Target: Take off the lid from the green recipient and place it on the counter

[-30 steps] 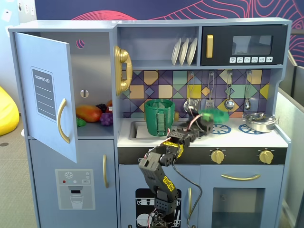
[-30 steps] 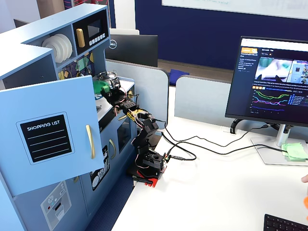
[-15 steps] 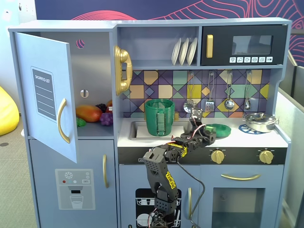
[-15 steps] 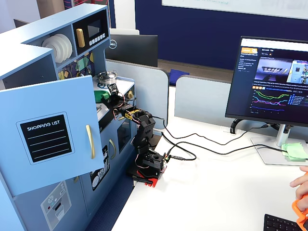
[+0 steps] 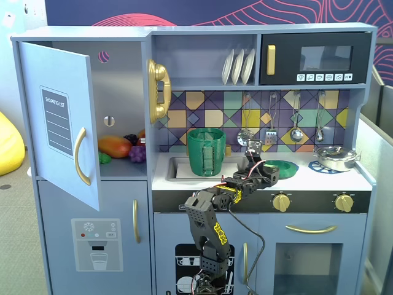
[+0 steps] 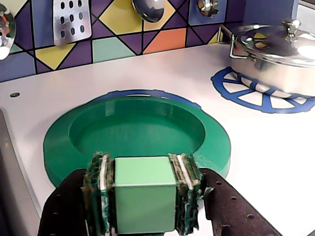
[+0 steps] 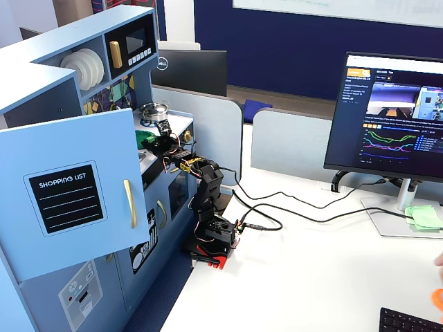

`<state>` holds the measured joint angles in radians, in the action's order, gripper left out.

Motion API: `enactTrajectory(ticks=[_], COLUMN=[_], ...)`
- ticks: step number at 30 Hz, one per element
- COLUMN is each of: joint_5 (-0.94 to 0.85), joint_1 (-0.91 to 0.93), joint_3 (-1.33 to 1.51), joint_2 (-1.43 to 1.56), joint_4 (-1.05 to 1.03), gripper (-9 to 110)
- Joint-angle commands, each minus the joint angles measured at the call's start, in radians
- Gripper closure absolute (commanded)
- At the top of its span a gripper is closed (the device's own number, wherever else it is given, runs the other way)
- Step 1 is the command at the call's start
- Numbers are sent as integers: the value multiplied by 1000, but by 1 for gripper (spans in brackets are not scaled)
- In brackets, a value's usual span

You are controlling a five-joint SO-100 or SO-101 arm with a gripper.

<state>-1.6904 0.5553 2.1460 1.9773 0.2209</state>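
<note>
The green lid [image 6: 138, 130] lies flat on the white counter [image 6: 266, 162], over a blue burner print, to the right of the sink. My gripper [image 6: 145, 169] is shut on a light green cube [image 6: 145, 196] at the lid's near edge, one pad on each side. In a fixed view the lid [image 5: 282, 168] sits right of the gripper [image 5: 265, 172]. The tall green recipient [image 5: 206, 152] stands at the sink with its mouth uncovered, left of the arm. In another fixed view the lid [image 7: 143, 138] shows only as a small green patch.
A silver pot [image 6: 275, 44] with its own lid sits on the right burner print [image 6: 256, 93], close to the green lid. Utensils hang on the tiled back wall [image 6: 123, 29]. The sink edge [image 6: 7, 162] lies left. The fridge door [image 5: 58, 123] stands open.
One second ago the gripper held the lid in the air above the burner; it has come down and the lid now rests on the counter. Almost nothing moved in the last half second.
</note>
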Motion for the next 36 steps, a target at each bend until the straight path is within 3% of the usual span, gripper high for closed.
enactTrajectory(ticks=[1, 11, 16, 19, 27, 36], joint_5=[9, 21, -46, -51, -6, 74], joint_1=[-2, -54, -204, -307, -459, -528], joint_3=[-40, -40, -11, 71, 451, 784], joint_2=[172, 577, 744, 828, 1040, 1108], joint_4=[-114, -721, -1172, -1324, -1313, -1129], gripper=[81, 83, 86, 89, 96, 100])
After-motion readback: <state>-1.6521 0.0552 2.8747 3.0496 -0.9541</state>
